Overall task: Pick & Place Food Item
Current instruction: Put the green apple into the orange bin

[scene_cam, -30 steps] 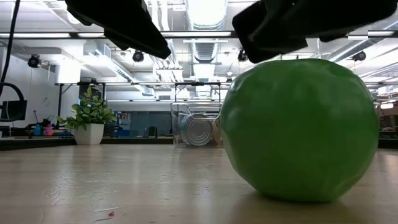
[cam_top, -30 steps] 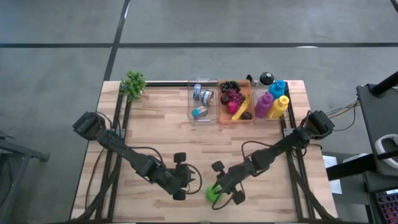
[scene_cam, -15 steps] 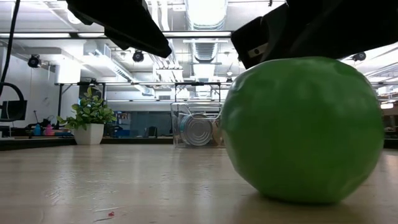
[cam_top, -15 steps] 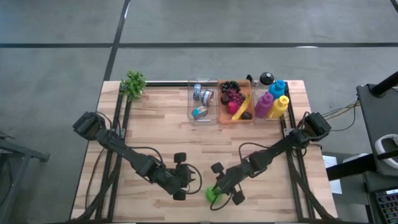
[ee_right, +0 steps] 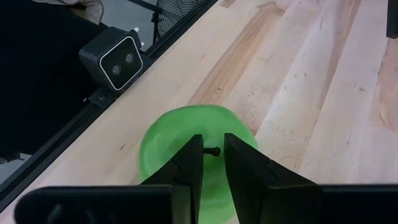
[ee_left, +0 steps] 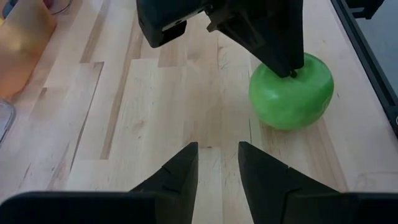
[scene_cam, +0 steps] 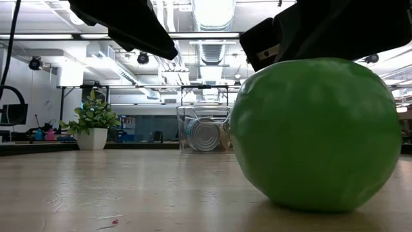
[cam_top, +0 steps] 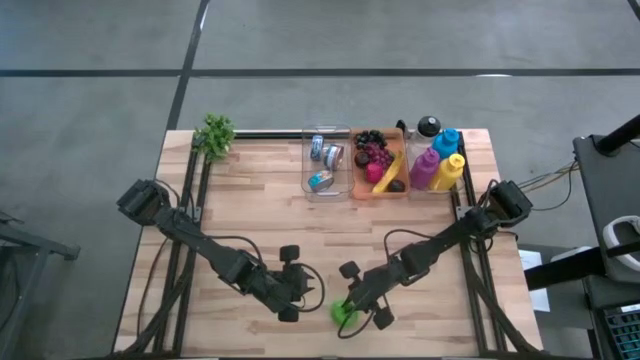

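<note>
Your right gripper sits over the green apple at the table's near edge, fingers narrowly apart astride its stem. Your left gripper waits just beside, fingers slightly apart, empty.

In the low view the green apple fills the right side, its right flank just inside the picture's edge, and it hides whatever stands behind it. Both arms show only as dark shapes cropped at the top, so neither claw appears whole there. From above, the right claw covers much of the apple near the worktop's front edge, and the clear bin's contents are too small to tell.
</note>
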Controlling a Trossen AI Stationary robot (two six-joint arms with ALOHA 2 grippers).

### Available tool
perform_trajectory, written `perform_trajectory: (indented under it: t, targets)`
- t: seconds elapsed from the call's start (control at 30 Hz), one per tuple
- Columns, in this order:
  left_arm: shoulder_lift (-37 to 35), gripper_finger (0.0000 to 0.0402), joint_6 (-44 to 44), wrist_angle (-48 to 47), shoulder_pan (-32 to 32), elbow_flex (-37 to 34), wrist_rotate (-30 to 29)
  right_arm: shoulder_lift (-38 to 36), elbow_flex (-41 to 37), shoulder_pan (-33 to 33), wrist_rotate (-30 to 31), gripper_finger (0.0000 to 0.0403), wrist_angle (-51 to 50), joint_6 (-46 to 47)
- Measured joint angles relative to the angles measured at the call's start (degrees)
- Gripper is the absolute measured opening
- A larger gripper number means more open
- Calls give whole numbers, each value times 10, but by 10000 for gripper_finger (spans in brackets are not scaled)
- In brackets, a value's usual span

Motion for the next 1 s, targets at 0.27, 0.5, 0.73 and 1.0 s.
perform_trajectory:
  t: [0.27,0.5,0.73,1.0]
  targets:
    - [0,118,0,0,0,0,0,0,0,2,0,77,0,0]
    - [0,118,0,0,0,0,0,0,0,4,0,76,0,1]
    - [0,118,0,0,0,0,0,0,2,7,1,62,-2,1]
    - [0,118,0,0,0,0,0,0,3,11,3,52,-2,0]
